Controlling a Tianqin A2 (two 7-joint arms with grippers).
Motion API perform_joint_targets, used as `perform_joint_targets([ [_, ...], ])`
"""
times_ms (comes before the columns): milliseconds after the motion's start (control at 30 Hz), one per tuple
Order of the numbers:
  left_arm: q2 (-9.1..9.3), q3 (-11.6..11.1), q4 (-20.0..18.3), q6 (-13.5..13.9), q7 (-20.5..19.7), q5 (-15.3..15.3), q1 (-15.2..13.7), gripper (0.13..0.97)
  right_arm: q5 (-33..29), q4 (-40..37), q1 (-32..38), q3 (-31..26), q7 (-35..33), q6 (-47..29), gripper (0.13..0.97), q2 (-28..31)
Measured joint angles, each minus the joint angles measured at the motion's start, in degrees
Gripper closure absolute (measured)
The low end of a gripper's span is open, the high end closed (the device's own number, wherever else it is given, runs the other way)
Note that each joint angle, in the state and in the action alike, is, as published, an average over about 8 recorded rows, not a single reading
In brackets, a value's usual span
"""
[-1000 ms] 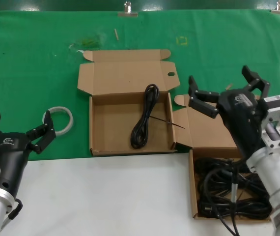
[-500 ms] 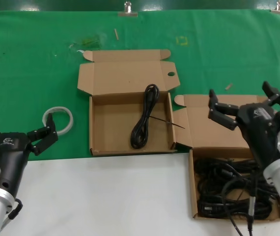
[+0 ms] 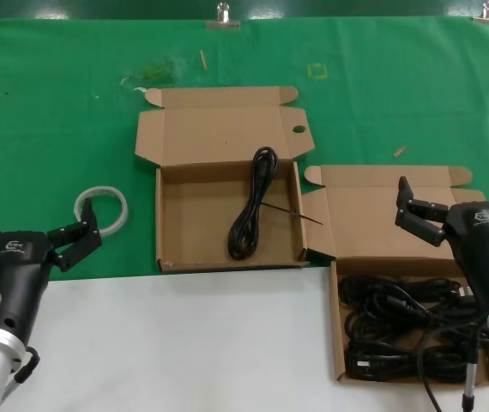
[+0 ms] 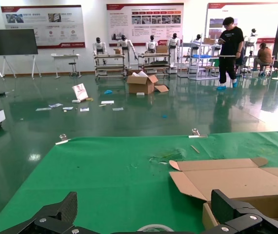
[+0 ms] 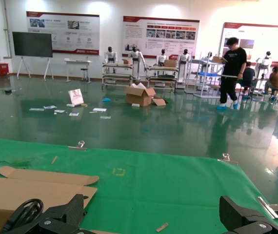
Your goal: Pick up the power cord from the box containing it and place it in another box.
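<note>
The right gripper (image 3: 461,206) is hovering with its fingers spread wide and empty, above the far edge of a cardboard box (image 3: 337,326) heaped with many black cables (image 3: 407,330). The left gripper (image 3: 30,227) is waiting, equally wide open, at the near left of the counter (image 3: 184,343), a white tape ring (image 3: 101,209) just beyond it.

The power cord (image 3: 251,206), a narrow black hank, is lying well to the left of the right gripper, inside the middle box (image 3: 169,219), running from the far wall toward the near wall. That box's lid (image 3: 219,129) is standing open behind it, a round hole (image 3: 298,130) in one wing.

To do the pick well, the chosen gripper should be coming straight down over the hank's middle, with its fingers straddling the strands across their length, staying clear of the box walls. Closing on all strands together should be keeping loops from trailing.
</note>
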Motion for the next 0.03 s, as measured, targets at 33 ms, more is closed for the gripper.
perform_joint_targets([
  [33, 0.00, 0.0, 0.0, 0.0, 0.0, 0.0, 0.0, 0.132, -0.1, 0.0, -0.1, 0.1, 0.1, 0.0, 0.129, 0.1],
])
